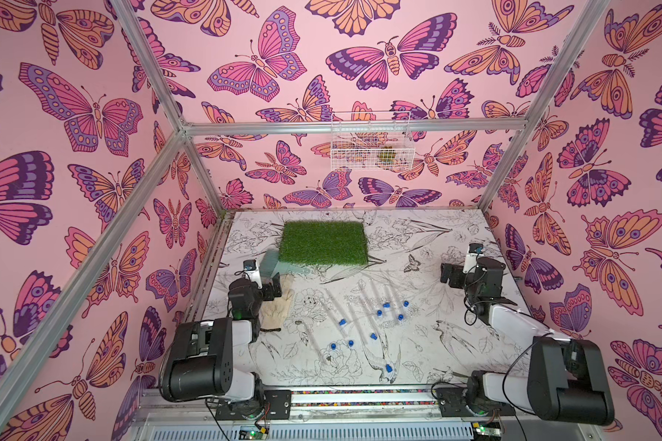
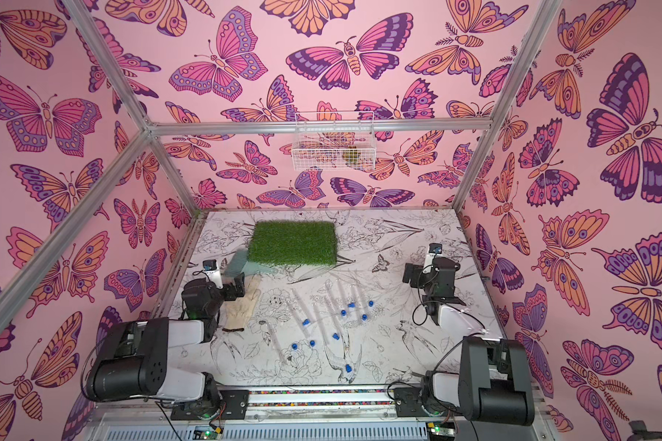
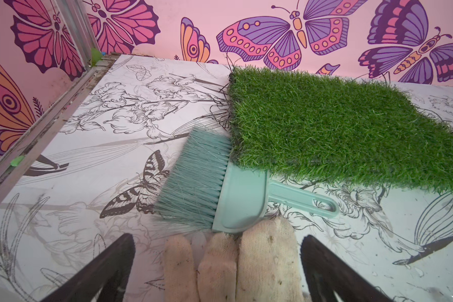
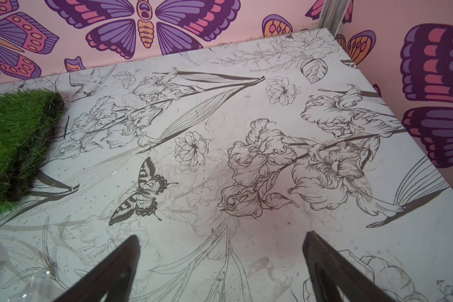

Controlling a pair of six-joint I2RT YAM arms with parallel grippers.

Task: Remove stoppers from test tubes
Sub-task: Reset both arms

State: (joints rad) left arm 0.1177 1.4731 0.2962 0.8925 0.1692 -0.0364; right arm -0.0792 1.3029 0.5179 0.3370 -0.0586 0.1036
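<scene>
**Stoppers between released pincers**

Nine blue stoppers (image 1: 373, 336) are lying among clear test tubes (image 1: 332, 305), too faint to count, between both pincers, open table (image 4: 220, 183) around. Left pincer (image 3: 217, 239) is gaping over one glove (image 3: 267, 251), right pincer (image 4: 220, 239) over bare table.

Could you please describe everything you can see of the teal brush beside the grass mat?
The brush is a small hand brush in pale teal plastic: a fan of matching bristles, a rounded head and a flat handle ending in a hanging hole. It lies flat on the table, held by nothing. One side presses against the grass mat near its corner; the glove's fingertips reach the head's rim.
</scene>
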